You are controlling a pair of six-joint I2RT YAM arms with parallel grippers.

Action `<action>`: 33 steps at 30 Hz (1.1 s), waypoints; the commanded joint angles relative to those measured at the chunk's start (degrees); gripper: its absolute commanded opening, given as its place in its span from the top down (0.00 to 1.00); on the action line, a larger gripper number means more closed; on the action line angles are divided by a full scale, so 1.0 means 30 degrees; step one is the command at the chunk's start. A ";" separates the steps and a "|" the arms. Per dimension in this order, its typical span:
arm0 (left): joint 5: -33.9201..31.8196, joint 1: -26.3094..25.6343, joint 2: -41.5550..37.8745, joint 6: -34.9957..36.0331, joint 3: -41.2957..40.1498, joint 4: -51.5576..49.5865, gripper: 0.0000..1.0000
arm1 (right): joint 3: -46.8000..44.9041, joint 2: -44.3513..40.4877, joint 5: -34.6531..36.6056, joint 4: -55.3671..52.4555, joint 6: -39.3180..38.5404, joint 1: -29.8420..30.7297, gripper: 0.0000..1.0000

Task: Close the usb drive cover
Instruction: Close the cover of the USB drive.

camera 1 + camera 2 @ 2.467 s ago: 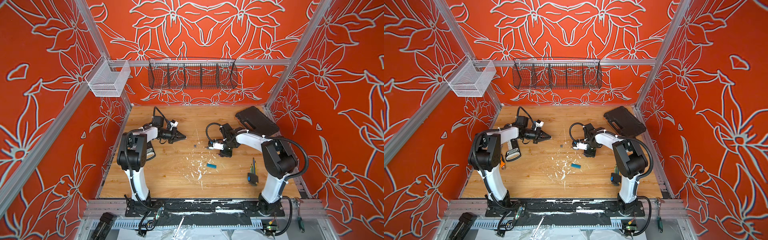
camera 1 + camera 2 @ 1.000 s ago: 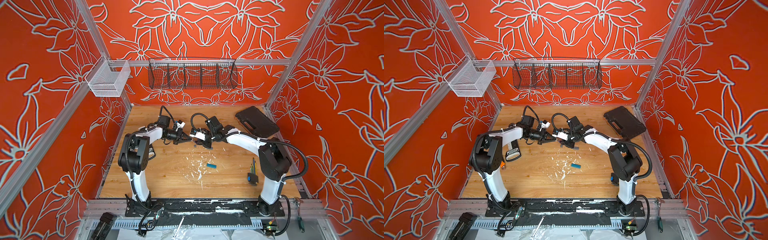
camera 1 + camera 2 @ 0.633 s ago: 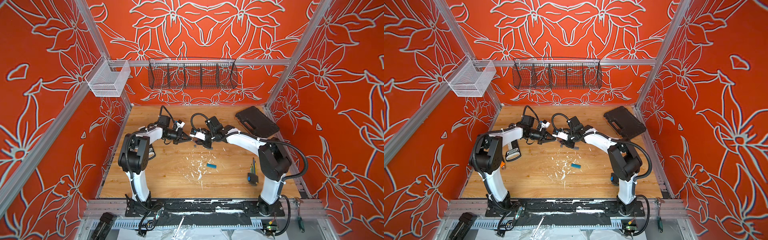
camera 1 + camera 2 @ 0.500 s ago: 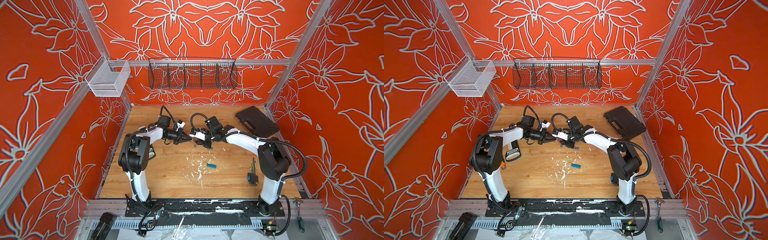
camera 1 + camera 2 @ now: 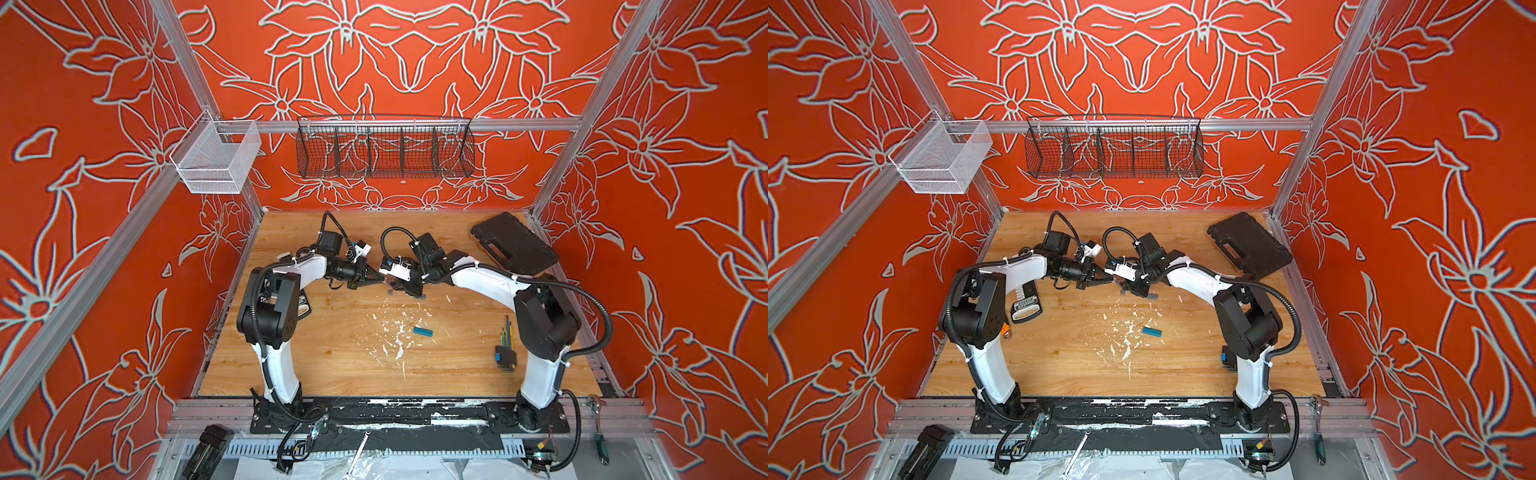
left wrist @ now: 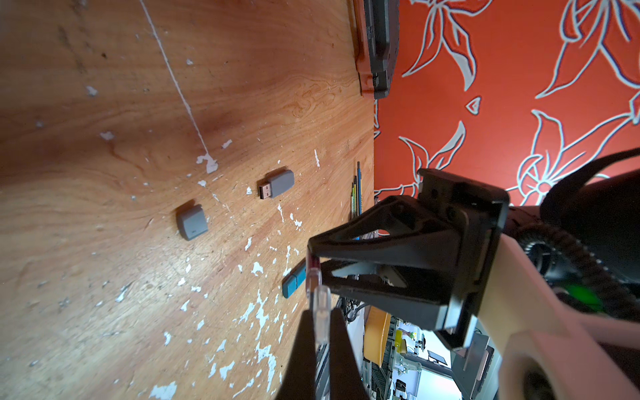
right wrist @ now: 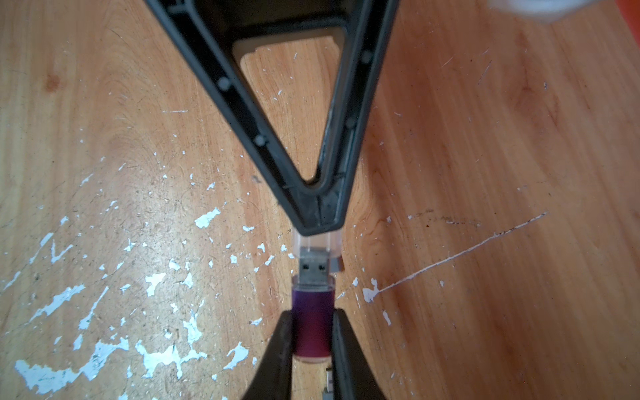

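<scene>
On my counter (image 5: pixel 332 365), flecked with white paint, a small teal stick (image 5: pixel 423 331) lies alone. A hex-key set (image 5: pixel 505 351) sits near the right edge and a black case (image 5: pixel 515 245) in the far right corner. A black wire basket (image 5: pixel 384 147) and a white mesh basket (image 5: pixel 216 160) hang above.

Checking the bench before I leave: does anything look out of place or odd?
A grey usb drive lies uncapped on the table, a matching grey cap apart beside it, and white flecks litter the wood nearby.

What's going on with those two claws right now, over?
Left gripper shut on clear cap. Right gripper shut on purple USB drive. Cap partway over the plug, not seated. Cap and drive meet between them.
</scene>
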 commanded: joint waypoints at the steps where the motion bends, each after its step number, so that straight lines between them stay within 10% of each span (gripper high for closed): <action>1: -0.0207 -0.0179 -0.0332 0.0360 0.0221 -0.0455 1.00 | 0.0230 -0.0012 0.0094 0.0267 0.0168 0.0118 0.88; 33: -0.0657 -0.0596 -0.0439 -0.1144 -0.0513 0.1421 1.00 | 0.0196 -0.0151 -0.0298 0.1436 0.0693 0.0352 0.91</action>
